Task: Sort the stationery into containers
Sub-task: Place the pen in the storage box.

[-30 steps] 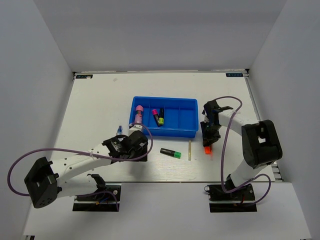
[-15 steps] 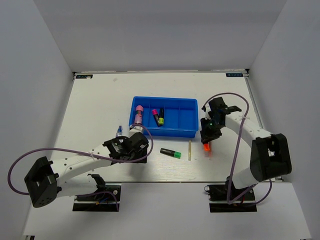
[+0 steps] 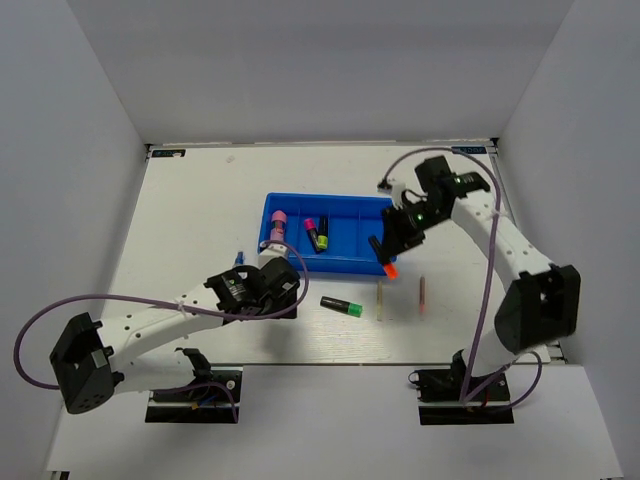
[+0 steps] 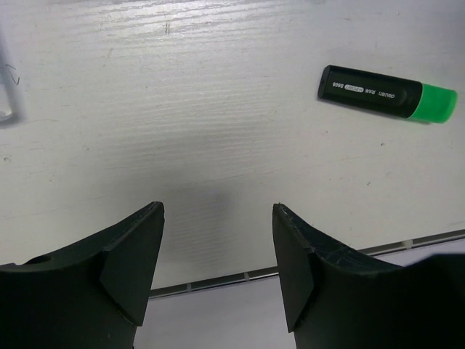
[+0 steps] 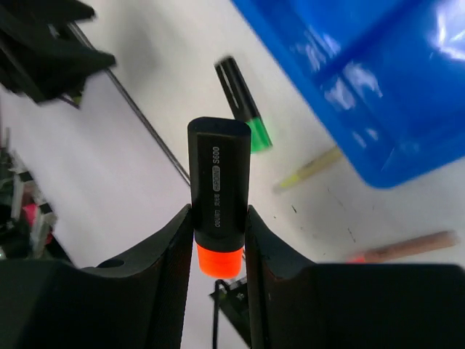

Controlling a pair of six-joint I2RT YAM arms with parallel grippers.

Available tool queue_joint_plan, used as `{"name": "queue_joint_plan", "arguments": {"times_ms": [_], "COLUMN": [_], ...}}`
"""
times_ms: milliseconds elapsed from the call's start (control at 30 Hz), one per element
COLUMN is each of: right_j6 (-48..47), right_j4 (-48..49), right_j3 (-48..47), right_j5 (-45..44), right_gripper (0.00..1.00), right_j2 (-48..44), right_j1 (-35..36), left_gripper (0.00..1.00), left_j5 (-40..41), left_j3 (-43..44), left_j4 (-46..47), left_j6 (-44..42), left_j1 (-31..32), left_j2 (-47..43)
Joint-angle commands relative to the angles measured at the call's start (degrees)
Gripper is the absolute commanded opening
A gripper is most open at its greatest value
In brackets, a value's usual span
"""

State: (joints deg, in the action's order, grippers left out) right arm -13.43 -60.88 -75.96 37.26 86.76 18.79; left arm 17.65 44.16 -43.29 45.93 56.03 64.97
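Note:
The blue four-compartment tray (image 3: 358,232) holds a thick pink bottle-like item (image 3: 277,228) at its left end and two highlighters (image 3: 315,234) beside it. My right gripper (image 3: 386,250) is shut on an orange-ended highlighter (image 5: 216,182) and holds it in the air over the tray's right front corner (image 5: 378,80). A green-ended highlighter (image 3: 341,305) lies on the table in front of the tray. It also shows in the left wrist view (image 4: 387,92). My left gripper (image 4: 218,240) is open and empty, low over the table to the left of it.
A thin pale stick (image 3: 380,299) and a reddish stick (image 3: 421,295) lie on the table to the right of the green highlighter. Purple cables loop beside both arms. The table's front edge runs just below the left gripper.
My right gripper has lifted the orange highlighter off the table and carried it up and left to the tray's right front corner. The reddish stick now lies uncovered. The left arm has barely moved.

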Motion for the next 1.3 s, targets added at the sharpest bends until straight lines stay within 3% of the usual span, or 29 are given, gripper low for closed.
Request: {"name": "queue_joint_plan", "arguments": {"times_ms": [0, 67, 100, 267, 600, 900, 933, 967, 1033, 1067, 1200, 1267], "right_j6": [9.6, 16.7, 18.1, 28.3, 39.0, 40.1, 39.9, 39.9, 39.4, 39.2, 38.5, 37.8], "right_j4": [5.4, 5.8, 5.5, 5.1, 13.4, 14.4, 14.4, 14.3, 13.9, 13.9, 13.8, 14.1], "right_j3": [-15.5, -21.4, -30.0, -45.2, -41.2, -40.5, -40.6, -41.2, -42.0, -42.0, -41.2, -40.7], "right_j5": [6.3, 6.1, 5.6, -8.1, -23.9, -24.8, -24.5, -24.3, -23.7, -23.5, -22.0, -21.2], "right_gripper": [0.0, 0.0, 0.0, 0.0, 0.0, 0.0, 0.02, 0.13, 0.26, 0.42, 0.53, 0.53], "right_j2": [8.8, 18.3, 22.6, 35.3, 37.1, 40.9, 41.0, 41.8, 42.2, 42.0, 40.9, 40.1], "right_j1": [2.7, 4.1, 6.2, 10.9, 14.8, 16.8, 16.8, 16.9, 17.2, 17.2, 17.1, 17.2], "left_gripper": [0.72, 0.72, 0.72, 0.71, 0.69, 0.69, 0.69, 0.69, 0.69, 0.69, 0.69, 0.69], "left_j5": [2.4, 3.4, 4.6, 8.0, 9.8, 9.7, 9.6, 9.7, 9.7, 9.8, 9.9, 9.9], "left_j3": [2.9, 3.3, 3.4, 3.4, 0.8, -0.6, -0.7, -0.8, -1.3, -1.3, -1.4, -1.0], "left_j4": [-0.6, -1.0, -1.4, -4.7, -5.9, -4.5, -4.5, -4.4, -4.2, -4.0, -3.2, -2.7], "left_j6": [1.3, 2.5, 2.8, 5.5, 8.1, 9.0, 9.1, 9.2, 9.4, 9.4, 9.8, 9.9], "left_j1": [0.9, 1.2, 1.9, 3.1, 3.7, 3.7, 3.7, 3.6, 3.9, 4.0, 4.1, 4.3], "left_j2": [0.4, 0.6, 0.5, -2.0, -5.0, -4.9, -5.1, -5.1, -5.6, -5.7, -6.3, -5.6]}}
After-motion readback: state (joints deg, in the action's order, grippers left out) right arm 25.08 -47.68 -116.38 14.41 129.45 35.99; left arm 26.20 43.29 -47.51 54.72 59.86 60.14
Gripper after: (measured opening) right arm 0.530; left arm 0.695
